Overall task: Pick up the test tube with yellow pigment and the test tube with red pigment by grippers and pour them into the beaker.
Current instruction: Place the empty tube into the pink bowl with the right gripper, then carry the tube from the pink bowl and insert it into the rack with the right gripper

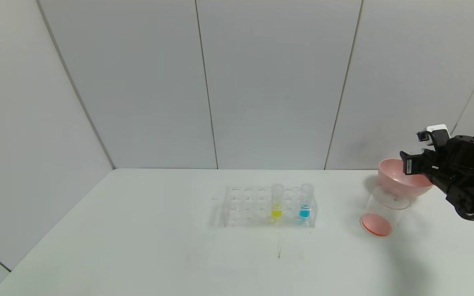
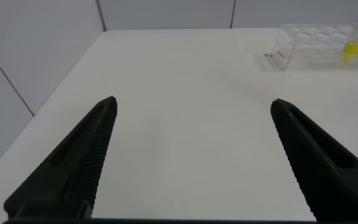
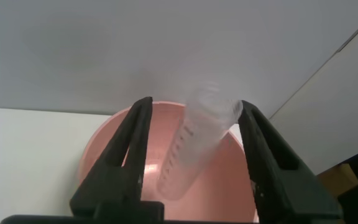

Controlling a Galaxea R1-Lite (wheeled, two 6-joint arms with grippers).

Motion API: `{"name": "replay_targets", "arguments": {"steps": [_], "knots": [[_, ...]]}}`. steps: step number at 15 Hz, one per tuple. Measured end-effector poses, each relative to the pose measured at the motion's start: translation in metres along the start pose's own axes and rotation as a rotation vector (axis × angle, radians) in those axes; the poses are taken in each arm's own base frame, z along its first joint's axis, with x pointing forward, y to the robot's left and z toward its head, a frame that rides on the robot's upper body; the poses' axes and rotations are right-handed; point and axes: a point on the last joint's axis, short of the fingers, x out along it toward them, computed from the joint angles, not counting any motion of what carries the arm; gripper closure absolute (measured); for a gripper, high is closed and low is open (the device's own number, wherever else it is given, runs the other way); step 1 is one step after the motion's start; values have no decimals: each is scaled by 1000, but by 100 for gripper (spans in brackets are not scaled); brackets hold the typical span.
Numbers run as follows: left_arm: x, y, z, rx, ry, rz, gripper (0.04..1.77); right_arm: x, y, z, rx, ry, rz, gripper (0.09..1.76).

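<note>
Right gripper (image 3: 191, 155) releases an empty tube (image 3: 194, 146) above pink bowl (image 3: 114, 155), beside beaker (image 1: 381, 213).

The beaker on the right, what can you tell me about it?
The beaker is a small, clear, colourless cup with a flared rim, standing upright on the white table. A shallow layer of red-orange liquid covers its bottom. It sits right in front of the pink bowl; whether they touch is unclear. The right gripper is above the bowl and does not touch the beaker.
</note>
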Motion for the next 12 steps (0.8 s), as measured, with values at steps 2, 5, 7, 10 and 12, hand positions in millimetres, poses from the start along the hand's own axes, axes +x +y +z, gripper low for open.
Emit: {"name": "replay_targets", "arguments": {"steps": [2, 5, 7, 10, 12], "knots": [[0, 0, 0, 0, 0, 0, 5, -2, 1, 2, -4, -3, 3, 68], [0, 0, 0, 0, 0, 0, 5, -17, -1, 26, 0, -48, -10, 51], [0, 0, 0, 0, 0, 0, 5, -35, -2, 56, 16, -97, -19, 43], [0, 0, 0, 0, 0, 0, 5, -79, -1, 111, 69, -158, 15, 34], [0, 0, 0, 0, 0, 0, 5, -119, 12, 144, 134, -156, 96, 29]]}}
